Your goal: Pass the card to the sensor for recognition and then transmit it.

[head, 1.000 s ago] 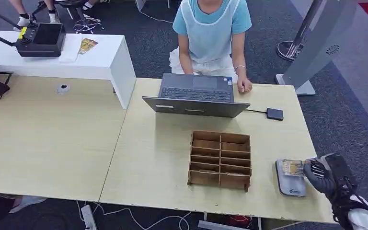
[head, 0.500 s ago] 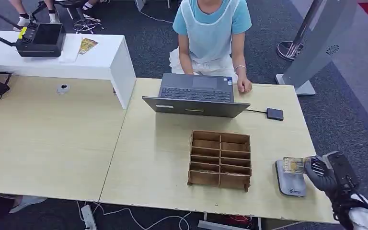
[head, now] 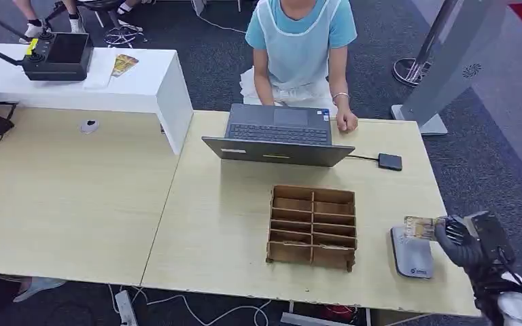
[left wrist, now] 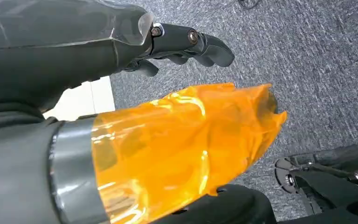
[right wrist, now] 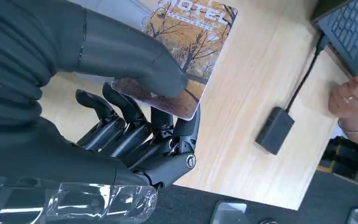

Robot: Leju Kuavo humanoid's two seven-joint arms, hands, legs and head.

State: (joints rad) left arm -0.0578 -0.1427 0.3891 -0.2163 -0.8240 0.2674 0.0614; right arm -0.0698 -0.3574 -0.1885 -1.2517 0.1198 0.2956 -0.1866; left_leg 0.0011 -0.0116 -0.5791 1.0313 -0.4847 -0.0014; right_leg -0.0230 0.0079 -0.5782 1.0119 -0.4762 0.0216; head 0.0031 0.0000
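My right hand (head: 463, 242) grips a card (head: 419, 227) printed with autumn trees, thumb on top and fingers beneath, as the right wrist view shows: the card (right wrist: 186, 51) lies under the thumb of my right hand (right wrist: 135, 107). The card hangs over the far end of the grey sensor pad (head: 412, 255) near the table's right edge. My left hand (left wrist: 177, 44) hangs over grey carpet with its fingers curled and nothing in them; an orange film covers its thumb.
A wooden divided box (head: 312, 226) stands left of the sensor. Beyond it a person (head: 300, 47) sits at an open laptop (head: 278, 135). A small black box on a cable (head: 389, 161) lies to the laptop's right. The wooden table (head: 217, 224) ends beneath my hand.
My right hand has drawn slightly right and away from the sensor, lifting the card with it. The rest of the scene is still.
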